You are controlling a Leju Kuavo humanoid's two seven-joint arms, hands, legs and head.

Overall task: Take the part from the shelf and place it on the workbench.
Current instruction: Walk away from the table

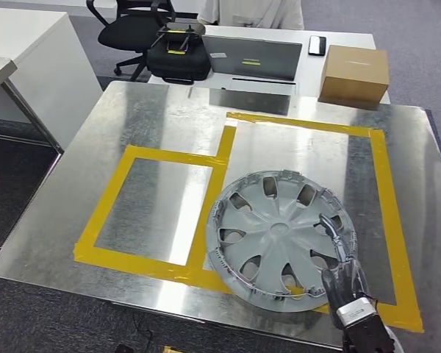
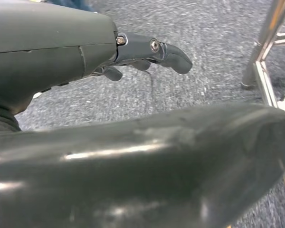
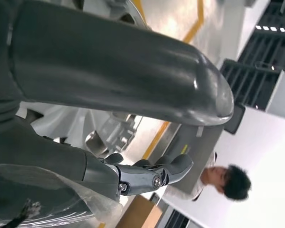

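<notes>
The part, a grey plastic hubcap point(image 1: 279, 239), lies on the metal workbench point(image 1: 151, 125) inside the larger rectangle of yellow tape point(image 1: 386, 191), with its near edge over the tape. My right hand point(image 1: 345, 283) is at the hubcap's near right rim, one finger stretched over the rim. In the right wrist view the thumb point(image 3: 116, 71) and fingers point(image 3: 152, 175) stand apart and fairly straight, with the hubcap point(image 3: 109, 135) between them. My left hand point(image 2: 98, 52) hangs over grey carpet, fingers extended and holding nothing.
Behind the workbench a white desk carries a laptop point(image 1: 251, 57), a black bag point(image 1: 178, 55), a phone point(image 1: 317, 45) and a cardboard box point(image 1: 354, 73). A person point(image 1: 251, 11) sits there. A smaller taped rectangle point(image 1: 151, 206) lies left of the hubcap. A metal leg point(image 2: 262, 42) stands near my left hand.
</notes>
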